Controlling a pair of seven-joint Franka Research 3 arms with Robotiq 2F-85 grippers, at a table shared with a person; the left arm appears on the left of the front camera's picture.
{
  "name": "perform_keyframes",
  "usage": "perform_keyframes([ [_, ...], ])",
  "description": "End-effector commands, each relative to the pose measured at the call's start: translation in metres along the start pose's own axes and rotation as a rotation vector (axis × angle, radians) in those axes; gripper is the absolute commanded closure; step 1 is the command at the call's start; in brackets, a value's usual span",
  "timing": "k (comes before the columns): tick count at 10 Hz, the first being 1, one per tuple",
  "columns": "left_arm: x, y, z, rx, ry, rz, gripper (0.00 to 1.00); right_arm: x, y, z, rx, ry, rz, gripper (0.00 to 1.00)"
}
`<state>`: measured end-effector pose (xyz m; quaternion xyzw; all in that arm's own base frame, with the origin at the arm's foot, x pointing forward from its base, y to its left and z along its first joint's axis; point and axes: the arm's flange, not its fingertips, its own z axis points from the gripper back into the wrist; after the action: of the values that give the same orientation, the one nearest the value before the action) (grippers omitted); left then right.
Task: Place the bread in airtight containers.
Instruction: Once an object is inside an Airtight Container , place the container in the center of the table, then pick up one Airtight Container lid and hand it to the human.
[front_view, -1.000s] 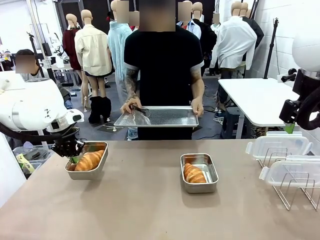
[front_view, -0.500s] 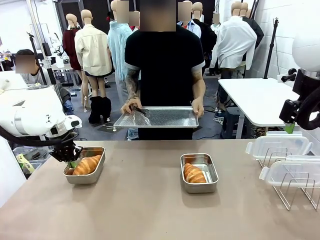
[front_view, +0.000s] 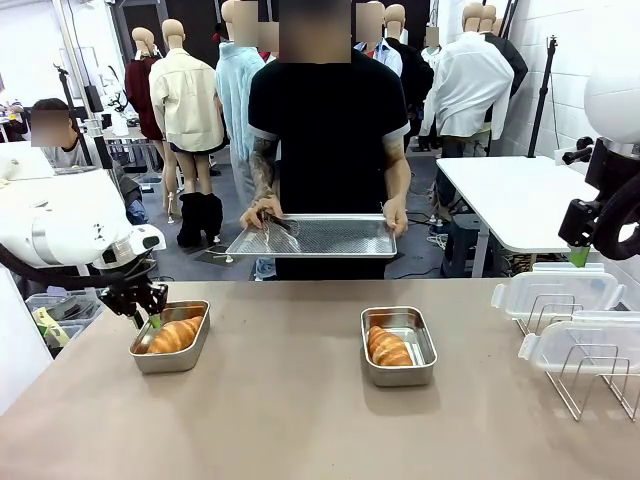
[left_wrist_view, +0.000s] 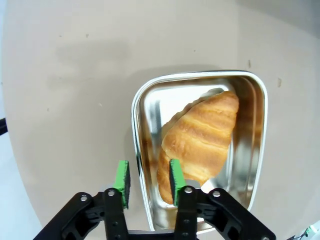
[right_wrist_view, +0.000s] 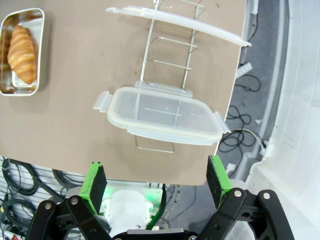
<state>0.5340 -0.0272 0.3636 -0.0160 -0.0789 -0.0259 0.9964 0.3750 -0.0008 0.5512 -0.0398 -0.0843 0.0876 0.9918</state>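
Observation:
Two steel containers stand on the brown table. The left tin (front_view: 170, 352) (left_wrist_view: 200, 75) holds a croissant (front_view: 175, 334) (left_wrist_view: 200, 137). The right tin (front_view: 398, 372) (right_wrist_view: 41, 50) holds the other croissant (front_view: 388, 347) (right_wrist_view: 22, 47). My left gripper (front_view: 145, 318) (left_wrist_view: 148, 177) hovers over the left tin's near-left end, open, its green pads either side of the rim without pressing it. My right gripper (right_wrist_view: 157, 182) is wide open and holds nothing, high above the translucent lids (front_view: 555, 293) (right_wrist_view: 162, 116).
Two lids lean on a wire rack (front_view: 590, 385) (right_wrist_view: 170, 65) at the table's right end. A person at the far side holds a flat perforated tray (front_view: 315, 235) with tongs on it. Bare tabletop lies between and in front of the tins.
My left gripper has let go of the left tin's rim and its jaws have parted. The tin has shifted slightly left and nearer and lies flat. The right arm is still.

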Motion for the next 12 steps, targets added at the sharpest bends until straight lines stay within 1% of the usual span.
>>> perform_keyframes([
  [1,-0.013,0.0,0.023,0.065,-0.04,-0.028,0.0,0.003,0.002,0.001,0.004,-0.002,-0.019,0.0],
  [3,-0.013,0.011,0.052,0.097,-0.043,-0.03,0.0,0.003,0.002,0.001,0.004,-0.002,-0.019,0.0],
  [4,-0.012,0.025,0.071,0.109,-0.04,-0.023,0.0,0.003,0.002,0.001,0.004,-0.002,-0.019,0.0],
  [5,-0.012,0.043,0.091,0.073,-0.043,-0.038,0.0,0.003,0.002,0.001,0.004,-0.002,-0.019,0.0],
  [7,-0.016,0.076,0.113,0.046,-0.085,-0.001,0.0,0.003,0.002,0.001,0.004,-0.002,-0.019,0.0],
  [8,-0.017,0.091,0.119,0.04,-0.074,-0.009,0.0,0.003,0.002,0.001,0.004,-0.002,-0.019,0.0],
  [9,-0.016,0.099,0.122,0.024,-0.054,-0.029,0.0,0.003,0.002,0.001,0.004,-0.002,-0.019,0.0],
  [10,-0.016,0.103,0.122,0.029,-0.032,-0.083,0.0,0.003,0.002,0.001,0.004,-0.002,-0.019,0.0],
  [11,-0.012,0.108,0.121,-0.033,-0.027,-0.077,0.0,0.003,0.002,0.001,0.004,-0.002,-0.019,0.0],
  [12,-0.021,0.101,0.122,0.051,-0.066,-0.025,0.0,0.003,0.002,0.001,0.004,-0.002,-0.019,0.0],
])
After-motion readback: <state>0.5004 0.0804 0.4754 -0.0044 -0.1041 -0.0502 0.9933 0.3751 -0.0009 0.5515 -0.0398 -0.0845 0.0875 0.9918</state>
